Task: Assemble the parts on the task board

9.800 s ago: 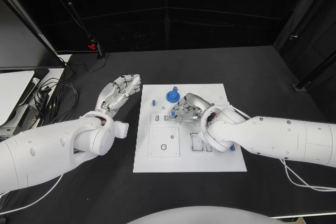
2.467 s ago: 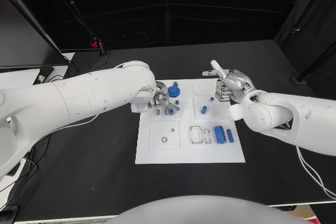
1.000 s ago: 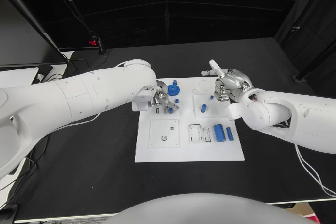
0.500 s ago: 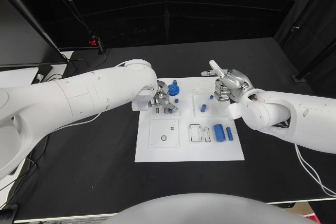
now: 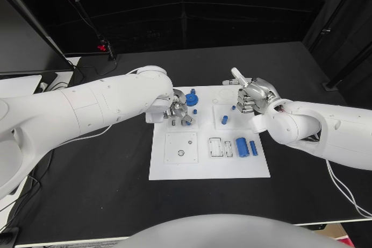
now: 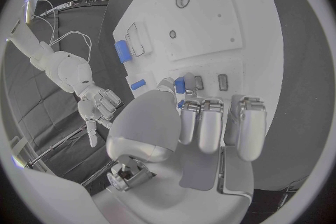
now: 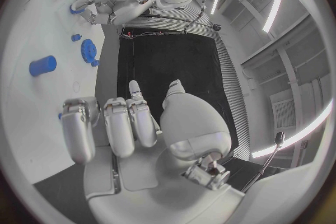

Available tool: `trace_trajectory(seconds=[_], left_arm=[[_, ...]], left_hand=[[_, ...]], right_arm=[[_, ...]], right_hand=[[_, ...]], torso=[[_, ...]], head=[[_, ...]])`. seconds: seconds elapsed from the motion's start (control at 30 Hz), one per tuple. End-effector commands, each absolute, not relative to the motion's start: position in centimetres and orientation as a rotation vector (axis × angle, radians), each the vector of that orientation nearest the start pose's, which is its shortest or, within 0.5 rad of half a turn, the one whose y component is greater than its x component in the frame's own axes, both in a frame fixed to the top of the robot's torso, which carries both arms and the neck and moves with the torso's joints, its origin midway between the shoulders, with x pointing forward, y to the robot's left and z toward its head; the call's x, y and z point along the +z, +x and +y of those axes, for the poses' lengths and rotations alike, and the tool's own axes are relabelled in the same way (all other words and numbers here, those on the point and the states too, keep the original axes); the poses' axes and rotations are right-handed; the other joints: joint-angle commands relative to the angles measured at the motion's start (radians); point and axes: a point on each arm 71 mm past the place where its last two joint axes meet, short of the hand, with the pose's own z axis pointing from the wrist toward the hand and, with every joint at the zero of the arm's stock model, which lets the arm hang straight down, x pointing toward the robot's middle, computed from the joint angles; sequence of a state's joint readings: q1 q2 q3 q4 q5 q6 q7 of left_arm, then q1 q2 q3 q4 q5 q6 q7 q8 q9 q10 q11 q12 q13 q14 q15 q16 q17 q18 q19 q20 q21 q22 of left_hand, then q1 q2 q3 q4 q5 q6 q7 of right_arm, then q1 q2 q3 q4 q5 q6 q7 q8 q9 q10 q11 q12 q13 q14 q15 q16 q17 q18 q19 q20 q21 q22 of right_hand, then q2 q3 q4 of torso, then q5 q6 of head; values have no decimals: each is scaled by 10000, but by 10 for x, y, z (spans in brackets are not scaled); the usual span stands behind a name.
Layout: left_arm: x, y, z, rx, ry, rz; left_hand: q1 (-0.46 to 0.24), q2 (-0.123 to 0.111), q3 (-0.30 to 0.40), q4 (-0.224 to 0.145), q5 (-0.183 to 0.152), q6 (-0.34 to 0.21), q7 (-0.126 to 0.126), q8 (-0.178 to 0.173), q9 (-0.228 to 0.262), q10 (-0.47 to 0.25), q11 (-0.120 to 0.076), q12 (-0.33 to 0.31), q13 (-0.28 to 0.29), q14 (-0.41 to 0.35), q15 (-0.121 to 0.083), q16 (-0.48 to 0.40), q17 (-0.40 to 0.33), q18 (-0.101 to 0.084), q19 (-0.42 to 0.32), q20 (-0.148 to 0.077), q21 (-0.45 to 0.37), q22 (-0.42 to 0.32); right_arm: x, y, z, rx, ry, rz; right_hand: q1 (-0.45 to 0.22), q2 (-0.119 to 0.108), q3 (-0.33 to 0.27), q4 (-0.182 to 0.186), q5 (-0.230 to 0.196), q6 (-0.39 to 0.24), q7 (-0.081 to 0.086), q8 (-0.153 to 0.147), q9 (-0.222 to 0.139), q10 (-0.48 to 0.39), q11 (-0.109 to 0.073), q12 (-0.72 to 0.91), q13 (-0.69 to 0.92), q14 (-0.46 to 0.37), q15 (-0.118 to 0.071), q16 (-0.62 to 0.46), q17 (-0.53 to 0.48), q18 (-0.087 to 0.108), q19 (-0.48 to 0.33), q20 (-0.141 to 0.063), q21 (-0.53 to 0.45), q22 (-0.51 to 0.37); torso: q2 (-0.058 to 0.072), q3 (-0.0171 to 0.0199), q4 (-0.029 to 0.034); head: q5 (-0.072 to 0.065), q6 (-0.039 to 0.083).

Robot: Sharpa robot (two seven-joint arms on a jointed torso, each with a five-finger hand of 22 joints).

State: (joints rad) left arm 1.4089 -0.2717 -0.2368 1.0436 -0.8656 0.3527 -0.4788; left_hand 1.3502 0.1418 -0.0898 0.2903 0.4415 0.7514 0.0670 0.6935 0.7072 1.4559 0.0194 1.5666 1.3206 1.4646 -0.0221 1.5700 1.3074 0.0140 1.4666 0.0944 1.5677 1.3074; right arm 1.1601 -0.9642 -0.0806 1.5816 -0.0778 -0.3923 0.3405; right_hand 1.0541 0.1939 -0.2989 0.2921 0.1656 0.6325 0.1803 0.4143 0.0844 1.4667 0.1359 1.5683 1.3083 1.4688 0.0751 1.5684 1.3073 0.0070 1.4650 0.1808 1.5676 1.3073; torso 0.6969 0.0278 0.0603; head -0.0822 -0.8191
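On the table: task board (image 5: 209, 170), a white plate, lay in the middle of the black table (image 5: 108, 172).
Left hand (image 5: 177, 111): sat low over the board's far-left part, fingers curled down; the left wrist view showed a small blue peg (image 6: 180, 85) pinched between thumb and a fingertip, just above the board's small slots.
Right hand (image 5: 252, 97): hovered over the board's far-right edge, fingers curled in together, thumb raised, holding nothing.
Blue gear (image 5: 191, 101): stood on the board just beyond the left hand.
Small blue cylinder (image 5: 224, 119): lay between the two hands.
Large blue cylinder (image 5: 242, 147): lay nearer, on the board's right side, with a thinner blue pin (image 5: 254, 147) just right of it.
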Motion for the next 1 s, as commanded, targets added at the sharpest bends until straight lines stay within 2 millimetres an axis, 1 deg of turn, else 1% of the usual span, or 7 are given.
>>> trace_trajectory(seconds=[0.03,0.3,0.47,0.6,0.7,0.77,1.0], left_arm=[[-202,539,53,-4574,1032,24919],[-202,541,56,-4599,912,24839],[-202,541,56,-4689,915,24819],[-201,541,58,-4865,883,24727],[-200,541,59,-5080,837,24603],[-200,542,60,-5289,783,24461],[-197,544,64,-5854,596,24011]], left_hand=[[1345,1109,213,4,127,99,-6,-78,74,1149,-104,42,2502,1062,-110,8,2634,-140,1042,-67,31,2634],[1350,1003,1029,13,236,442,-22,-262,249,1149,-131,42,2502,1062,-116,8,2634,-140,1042,-72,31,2634],[1224,543,2223,3,195,671,8,-607,453,1149,-117,42,2502,1062,-115,8,2634,-140,1042,-75,31,2634],[1000,277,2804,19,151,800,-13,-767,587,1149,-88,42,2502,1062,-111,8,2634,-140,1042,-68,31,2634],[982,265,2857,18,152,813,-8,-780,600,1149,-95,42,2502,1062,-111,8,2634,-140,1042,-68,31,2634],[852,122,3161,17,136,878,-7,-863,689,1149,-95,42,2502,1062,-109,8,2634,-140,1042,-66,31,2634],[776,52,3324,21,56,916,-6,-899,751,1149,-93,42,2502,1062,-109,8,2634,-140,1042,-66,31,2634]], right_arm=[[-209,465,-256,13323,11459,14803],[-210,465,-258,13252,11505,14828],[-210,465,-258,13198,11537,14841],[-211,464,-259,13150,11575,14869],[-212,464,-260,13112,11606,14895],[-213,464,-260,13079,11631,14913],[-216,464,-262,12973,11727,15001]], right_hand=[[-9,93,-64,6,-46,-75,378,59,-11,1041,66,25,2625,1020,71,24,2635,-70,1058,93,32,2635],[-11,97,-66,6,-48,-77,379,61,-11,1041,67,25,2625,1020,71,24,2635,-70,1058,93,32,2635],[-12,105,-67,5,-49,-80,380,63,-12,1041,68,25,2625,1020,72,24,2635,-70,1058,94,32,2635],[-11,113,-66,3,-46,-82,380,64,-13,1041,69,25,2625,1020,73,24,2635,-70,1058,95,32,2635],[-9,120,-65,1,-40,-85,381,66,-13,1041,70,25,2625,1020,73,24,2635,-70,1058,96,32,2635],[-2,131,-64,-3,-27,-89,382,70,-14,1041,71,25,2625,1020,75,24,2635,-70,1058,97,32,2635],[6,139,-63,-8,-15,-94,383,74,-16,1041,72,25,2625,1020,76,24,2635,-70,1058,99,32,2635]], torso=[[-1,-1,5],[-3,1,12],[2,-2,15],[3,-5,14],[1,-5,15],[1,-4,18],[0,-11,6]], head=[[-3,3],[-25,3],[-23,9],[-35,17],[-38,20],[-43,18],[-52,19]])
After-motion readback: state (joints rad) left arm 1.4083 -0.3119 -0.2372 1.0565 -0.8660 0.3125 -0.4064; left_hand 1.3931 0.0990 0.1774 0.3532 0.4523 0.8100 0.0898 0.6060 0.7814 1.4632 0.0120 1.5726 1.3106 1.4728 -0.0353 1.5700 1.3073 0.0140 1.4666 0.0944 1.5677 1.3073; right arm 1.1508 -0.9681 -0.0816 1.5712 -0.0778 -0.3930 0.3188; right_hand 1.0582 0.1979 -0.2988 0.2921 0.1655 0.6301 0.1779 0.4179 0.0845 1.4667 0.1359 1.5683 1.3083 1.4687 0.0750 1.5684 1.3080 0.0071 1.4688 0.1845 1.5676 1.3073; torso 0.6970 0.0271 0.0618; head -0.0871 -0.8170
